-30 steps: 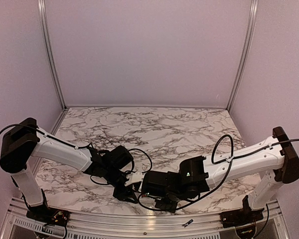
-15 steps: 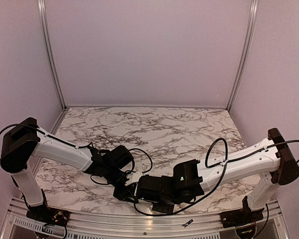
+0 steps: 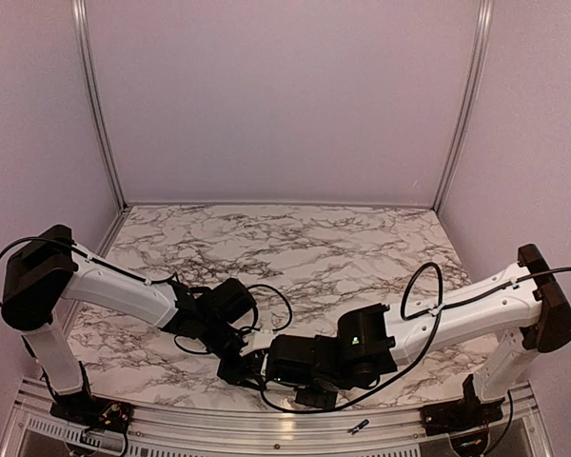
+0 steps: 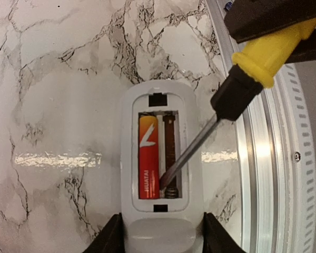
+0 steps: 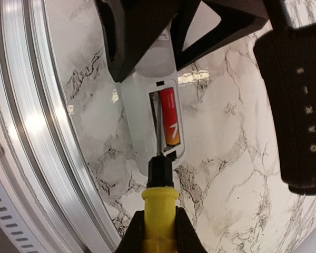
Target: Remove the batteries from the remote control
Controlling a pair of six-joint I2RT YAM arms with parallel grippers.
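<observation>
In the left wrist view the white remote control [image 4: 160, 105] lies back up on the marble with its battery recess open. One red battery [image 4: 147, 158] sits in the left slot. The right slot shows only its spring. My left gripper [image 4: 161, 240] is shut on the remote's near end. My right gripper [image 5: 159, 232] is shut on the yellow-handled screwdriver [image 5: 159, 203]. The screwdriver's shaft [image 4: 187, 153] reaches into the empty slot, with its tip beside the battery's near end. The right wrist view shows the remote [image 5: 139, 121] and the battery [image 5: 170, 118]. In the top view both grippers [image 3: 240, 367] [image 3: 290, 362] meet near the front edge.
The aluminium edge rail of the table runs close beside the remote [image 4: 263, 158] [image 5: 26, 132]. A small dark object [image 3: 359, 426] lies on the front frame. Purple walls close in the marble table [image 3: 295, 243] on three sides.
My right arm has stayed close to the left gripper, keeping the screwdriver over the remote. The left arm has hardly moved.
</observation>
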